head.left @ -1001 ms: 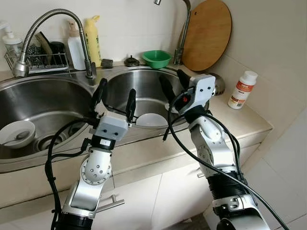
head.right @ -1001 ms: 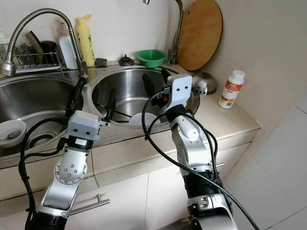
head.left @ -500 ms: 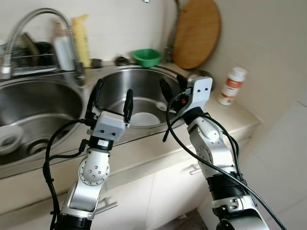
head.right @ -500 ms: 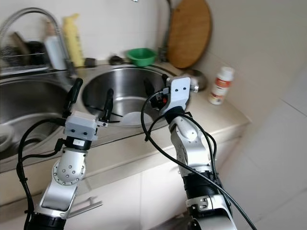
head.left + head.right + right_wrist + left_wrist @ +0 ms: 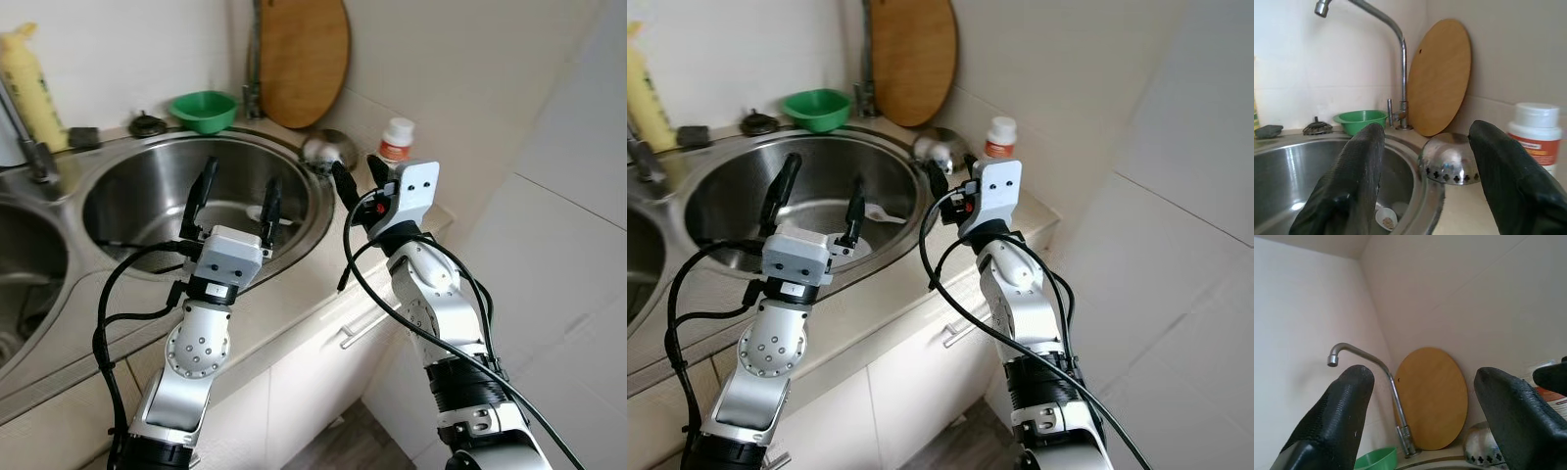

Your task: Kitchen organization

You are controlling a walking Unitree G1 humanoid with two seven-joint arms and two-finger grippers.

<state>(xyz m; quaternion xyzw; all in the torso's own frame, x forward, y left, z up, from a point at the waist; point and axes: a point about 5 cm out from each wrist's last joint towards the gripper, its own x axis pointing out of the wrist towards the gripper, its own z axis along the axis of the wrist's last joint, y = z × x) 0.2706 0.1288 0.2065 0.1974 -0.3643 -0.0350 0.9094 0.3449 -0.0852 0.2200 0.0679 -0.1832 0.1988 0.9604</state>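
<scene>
Both grippers, left (image 5: 237, 191) and right (image 5: 355, 171), hover spread, the left above the sink (image 5: 118, 191), the right above the counter beside it; bottle (image 5: 395, 140) label unreadable.

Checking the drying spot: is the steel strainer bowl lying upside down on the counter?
Yes, the steel strainer bowl rests dome-up, its perforated rim against the counter.

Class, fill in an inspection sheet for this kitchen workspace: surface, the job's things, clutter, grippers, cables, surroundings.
Surface: beige counter around a steel sink.
Job's things: white dish lies in the sink; green bowl, upturned steel strainer and white bottle on the counter.
Clutter: yellow bottle behind the sink.
Grippers: left gripper open above the sink; right gripper open, facing the strainer.
Cables: black cables hang along both arms.
Surroundings: round wooden board leans on the wall beside a faucet; white cabinets below.
</scene>
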